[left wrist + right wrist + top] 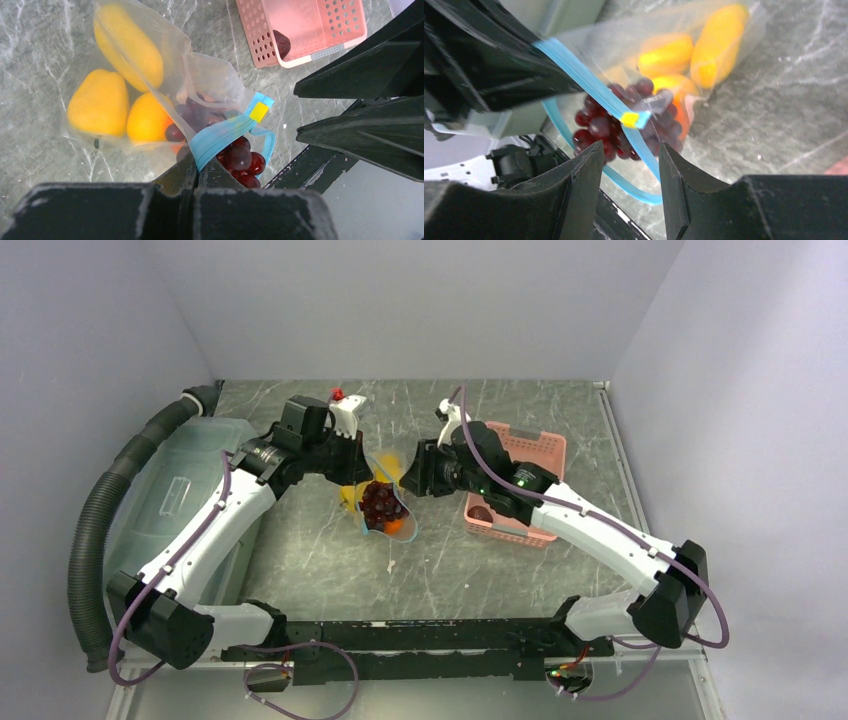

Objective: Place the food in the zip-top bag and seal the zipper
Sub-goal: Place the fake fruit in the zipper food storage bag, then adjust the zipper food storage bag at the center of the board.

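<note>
The clear zip-top bag [200, 75] lies on the table, its mouth towards the arms. Inside are the yellow oblong fruit [127, 45], bell pepper [100, 102] and lemon [145, 120]. The purple grape bunch [240, 157] sits at the open mouth, with the orange ball [681, 117] beside it. My left gripper [197, 167] is shut on one end of the teal-blue zipper [225, 132], which carries a yellow slider [259, 111]. My right gripper [631, 155] is open and empty, with the zipper strip [584, 82] just beyond its fingers. The top view shows both grippers [352, 475] [412, 480] at the bag [380, 505].
The pink perforated basket [540, 445] stands right of the bag with one dark round item [282, 42] in it. A large translucent lidded bin [170, 500] and a grey ribbed hose [90, 540] fill the left side. White walls enclose the table.
</note>
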`<state>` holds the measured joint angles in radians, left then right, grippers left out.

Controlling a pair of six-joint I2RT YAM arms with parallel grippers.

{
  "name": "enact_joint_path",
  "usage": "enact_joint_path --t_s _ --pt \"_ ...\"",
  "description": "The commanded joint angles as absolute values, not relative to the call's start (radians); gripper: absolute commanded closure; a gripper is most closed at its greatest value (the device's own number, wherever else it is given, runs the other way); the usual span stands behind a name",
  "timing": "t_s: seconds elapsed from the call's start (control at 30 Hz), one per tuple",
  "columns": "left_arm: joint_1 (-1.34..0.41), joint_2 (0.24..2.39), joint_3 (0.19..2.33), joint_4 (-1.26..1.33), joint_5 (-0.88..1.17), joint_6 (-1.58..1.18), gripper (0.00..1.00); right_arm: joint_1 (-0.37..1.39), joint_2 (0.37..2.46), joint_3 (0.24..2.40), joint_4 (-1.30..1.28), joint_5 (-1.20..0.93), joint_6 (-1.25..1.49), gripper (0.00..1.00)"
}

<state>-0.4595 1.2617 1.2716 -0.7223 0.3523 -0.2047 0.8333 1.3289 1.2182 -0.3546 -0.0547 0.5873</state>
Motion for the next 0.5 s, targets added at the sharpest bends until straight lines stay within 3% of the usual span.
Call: enact_joint_path --t_s 0.0,0.47 --pt "-0.456 1.255 1.279 -0.665 0.382 -0.220 1.00 0.840 1.259 1.143 -0.361 -0.039 0.617 0.52" --pt "-0.449 1.263 1.281 -0.666 0.393 -0.224 1.00 0.931 1.220 0.982 -0.336 0.038 0.694 0.52"
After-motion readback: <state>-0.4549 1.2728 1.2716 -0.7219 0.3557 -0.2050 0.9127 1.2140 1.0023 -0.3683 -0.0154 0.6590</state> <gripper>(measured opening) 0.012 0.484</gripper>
